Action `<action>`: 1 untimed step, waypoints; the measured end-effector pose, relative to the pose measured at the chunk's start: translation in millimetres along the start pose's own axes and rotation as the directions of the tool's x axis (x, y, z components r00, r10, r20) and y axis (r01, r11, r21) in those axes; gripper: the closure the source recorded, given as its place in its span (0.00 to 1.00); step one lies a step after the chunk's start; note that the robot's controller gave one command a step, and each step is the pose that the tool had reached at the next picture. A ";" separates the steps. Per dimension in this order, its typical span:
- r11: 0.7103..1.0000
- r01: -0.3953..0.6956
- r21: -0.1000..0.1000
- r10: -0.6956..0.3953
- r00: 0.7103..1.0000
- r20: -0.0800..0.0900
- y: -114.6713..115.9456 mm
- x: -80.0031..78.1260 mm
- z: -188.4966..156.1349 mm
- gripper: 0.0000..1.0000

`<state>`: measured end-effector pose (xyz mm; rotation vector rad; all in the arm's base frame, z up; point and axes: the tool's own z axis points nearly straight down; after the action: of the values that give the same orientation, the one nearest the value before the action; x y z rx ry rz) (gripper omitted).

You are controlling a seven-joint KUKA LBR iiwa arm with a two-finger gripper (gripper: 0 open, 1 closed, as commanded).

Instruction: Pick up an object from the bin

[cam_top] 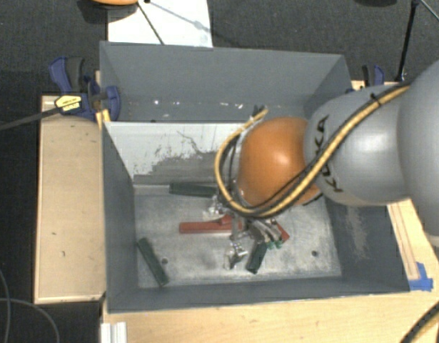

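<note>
My gripper (238, 249) hangs low over the middle of the bin floor, just under the arm's orange cover. A flat red-brown stick (203, 227) lies to its left, its right end running in under the gripper. A short dark green piece (256, 259) lies right beside the gripper on its right. Small red and green bits (278, 235) lie just above that piece, partly hidden by the arm.
A dark green bar (191, 189) lies along the foot of the back wall, left of the arm. Another dark green block (153, 262) lies slanted in the front left corner. The arm covers much of the right half of the bin.
</note>
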<state>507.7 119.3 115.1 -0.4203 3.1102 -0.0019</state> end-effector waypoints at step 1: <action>0.999 -0.043 -0.002 0.043 0.999 0.002 0.6 -9.8 12.9 0.00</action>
<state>517.0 122.5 102.3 -0.3529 3.1167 0.0017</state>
